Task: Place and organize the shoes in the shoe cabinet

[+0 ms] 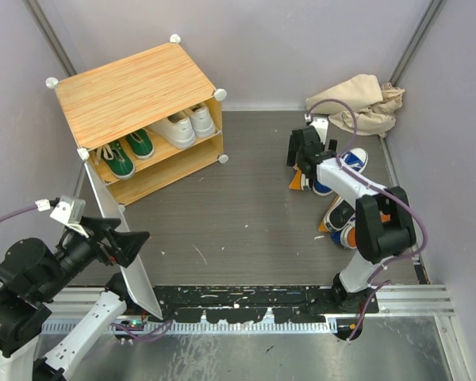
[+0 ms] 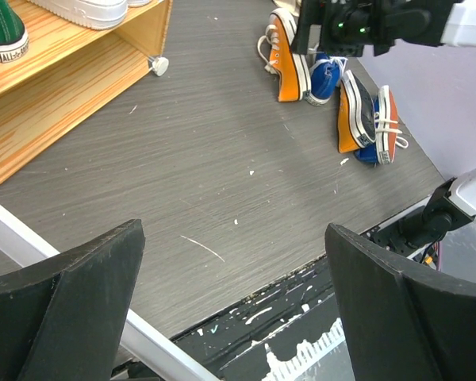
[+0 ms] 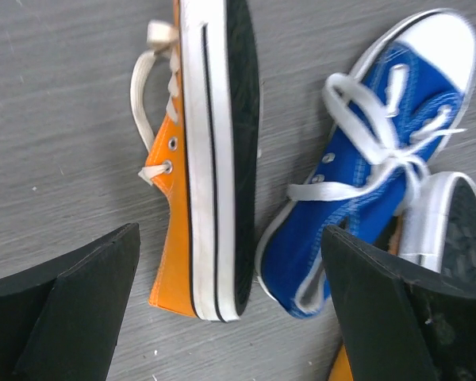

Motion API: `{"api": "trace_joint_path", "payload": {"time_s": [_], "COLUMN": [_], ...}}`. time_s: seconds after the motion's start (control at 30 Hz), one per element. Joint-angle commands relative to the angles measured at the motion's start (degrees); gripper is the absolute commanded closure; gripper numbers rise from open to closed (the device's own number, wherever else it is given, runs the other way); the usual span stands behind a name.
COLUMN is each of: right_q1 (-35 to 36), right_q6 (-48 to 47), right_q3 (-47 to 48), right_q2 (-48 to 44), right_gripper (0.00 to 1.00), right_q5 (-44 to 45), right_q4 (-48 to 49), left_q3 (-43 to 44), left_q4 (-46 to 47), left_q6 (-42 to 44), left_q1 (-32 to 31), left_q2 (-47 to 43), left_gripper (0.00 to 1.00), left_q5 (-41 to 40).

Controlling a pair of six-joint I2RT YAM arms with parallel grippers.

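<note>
Seen from above, the shoe cabinet (image 1: pixel 135 91) stands at the far left of the worktop (image 1: pixel 246 214), with its door (image 1: pixel 135 278) swung out toward the near edge. Green shoes (image 1: pixel 127 155) and white shoes (image 1: pixel 182 125) sit side by side on its inner shelf. The left pincer (image 1: pixel 133 242) is right at the door, seemingly to keep it open. The right pincer (image 1: pixel 305 151) hangs over an orange shoe (image 1: pixel 297 181) and a blue shoe (image 1: pixel 347 165) at the far right, and three more shoes (image 1: pixel 341 222) lie nearer. The left wrist view shows that pincer spread wide and holding nothing, with the door's edge passing under one finger. In the right wrist view the jaws are fully apart and empty, straddling the orange shoe. It lies on its side with its sole toward the blue one, and is probably the next pick.
</note>
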Motion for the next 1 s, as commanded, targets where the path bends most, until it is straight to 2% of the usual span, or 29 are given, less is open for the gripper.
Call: {"api": "trace_joint_path", "payload": {"time_s": [0.0,0.13,0.23,0.3,0.37,0.47,0.6,0.77,0.97], "right_q1": [0.0,-1.4,-1.6,-1.6,-1.6,-1.6,-1.3,0.0,13.0], "right_q6": [0.7,3.1,2.8,2.4,2.3,1.3,0.2,5.0,12.0], "right_q3": [4.6,7.7,8.1,7.5,6.8,6.0,3.8,-3.4,-10.8], "right_q2": [6.0,12.3,14.7,15.0,14.5,12.0,5.3,-3.3,-9.0], "right_gripper": [0.00,0.01,0.14,0.31,0.57,0.77,0.83,0.87,0.87], "right_q5": [-1.9,-2.0,-3.1,-3.3,-2.9,-4.3,-15.9,-41.8,-57.8], "right_q4": [1.0,-1.8,-2.0,-1.7,-1.9,-2.3,-2.3,1.2,8.8], "left_q3": [-1.1,-0.6,-0.3,-0.3,-0.2,0.0,0.5,0.6,0.5], "left_q4": [-1.1,-1.5,-2.2,-2.6,-2.7,-2.8,-3.1,-3.1,-3.2], "left_q6": [0.5,0.4,0.8,1.0,1.1,1.3,1.6,1.7,2.5], "left_q1": [-0.1,0.0,0.0,-0.1,0.0,-0.1,0.0,0.0,0.0], "left_q2": [-0.3,-0.3,-0.3,-0.4,-0.3,-0.1,0.1,0.0,0.6], "left_gripper": [0.02,0.02,0.02,0.02,0.02,0.02,0.02,0.02,0.02], "left_q5": [0.4,-0.2,-0.9,-1.4,-1.6,-1.7,-1.7,-1.8,-1.1]}}
